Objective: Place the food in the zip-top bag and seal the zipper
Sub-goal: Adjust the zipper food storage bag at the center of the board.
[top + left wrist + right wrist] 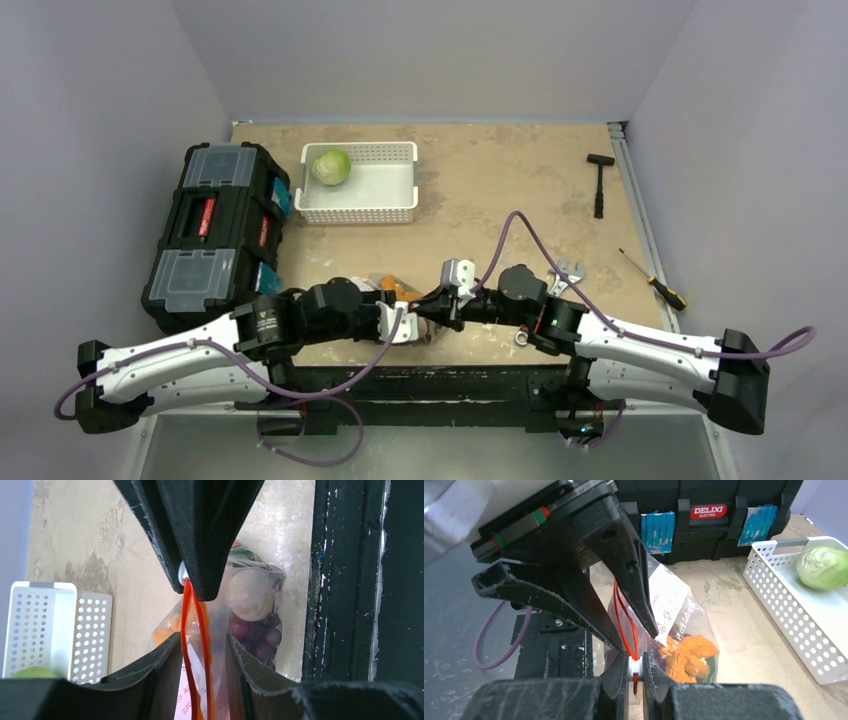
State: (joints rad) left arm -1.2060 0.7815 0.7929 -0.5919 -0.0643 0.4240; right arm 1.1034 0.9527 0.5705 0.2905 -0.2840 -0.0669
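Note:
The zip-top bag (679,630) hangs upright between both grippers at the table's near edge, also seen in the top view (392,289). Inside it lie orange food (688,656), dark red grapes (257,636) and a pale piece (250,594). My right gripper (635,668) is shut on the white slider of the zipper (189,625). The zipper's two orange-red strips run close beside each other. My left gripper (202,637) stands open around them, its fingers (624,570) on either side of the bag's mouth. A green cabbage (331,167) sits in the white basket (362,210).
A black toolbox (215,235) stands at the left beside the basket. A hammer (600,182), a screwdriver (655,283) and a wrench (566,278) lie on the right half. The black front rail (350,600) runs right beside the bag.

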